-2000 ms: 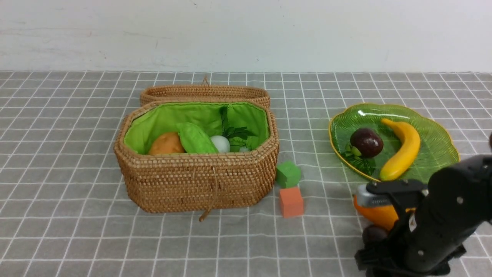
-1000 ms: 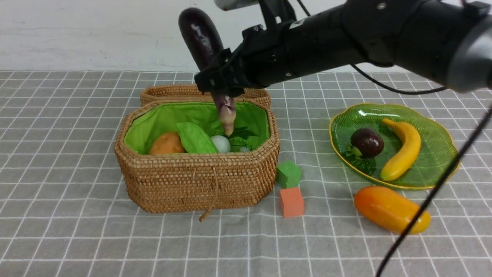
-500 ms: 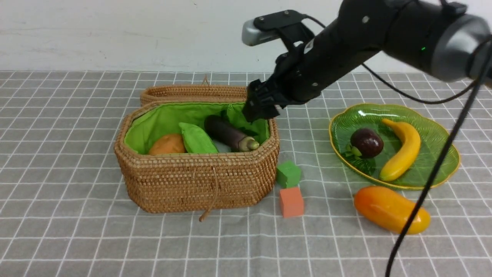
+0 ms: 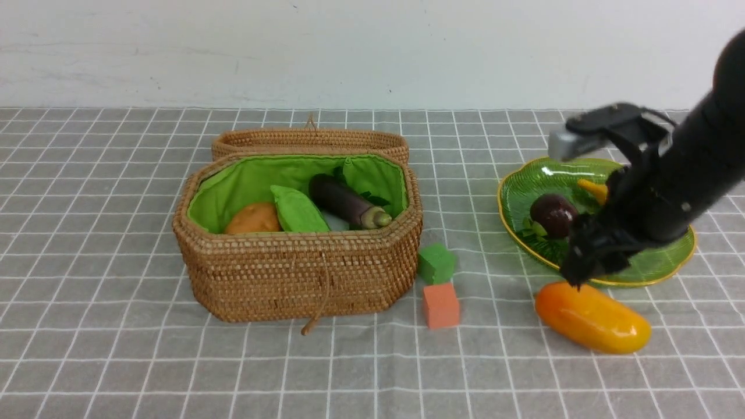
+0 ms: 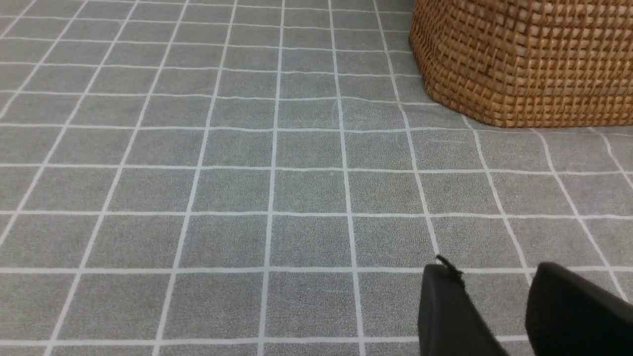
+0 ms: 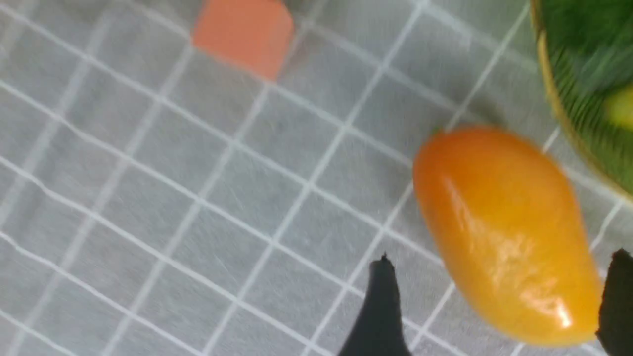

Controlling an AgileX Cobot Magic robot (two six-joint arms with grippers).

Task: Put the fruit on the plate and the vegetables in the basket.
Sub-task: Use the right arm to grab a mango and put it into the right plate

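The wicker basket [image 4: 297,279] holds the dark-purple eggplant [image 4: 343,203], the potato [image 4: 252,219] and the cucumber [image 4: 298,210]; the radish is almost wholly covered by them. On the green plate [image 4: 518,192] lie the mangosteen [image 4: 553,214] and the banana [image 4: 592,189], mostly hidden behind my right arm. The mango [image 4: 592,317] lies on the cloth in front of the plate. My right gripper [image 4: 585,270] hangs open just above the mango's [image 6: 504,232] left end, its fingers either side of it, apart from it. My left gripper [image 5: 499,277] is open over bare cloth, holding nothing.
A green cube [image 4: 436,263] and an orange cube [image 4: 440,305] sit between basket and mango. The basket's lid [image 4: 308,139] lies open behind it. The basket's wall [image 5: 524,59] is some way ahead of the left gripper.
The right gripper let go of the eggplant, which now lies in the basket. The arm then swung right and down to the mango, jaws wide.
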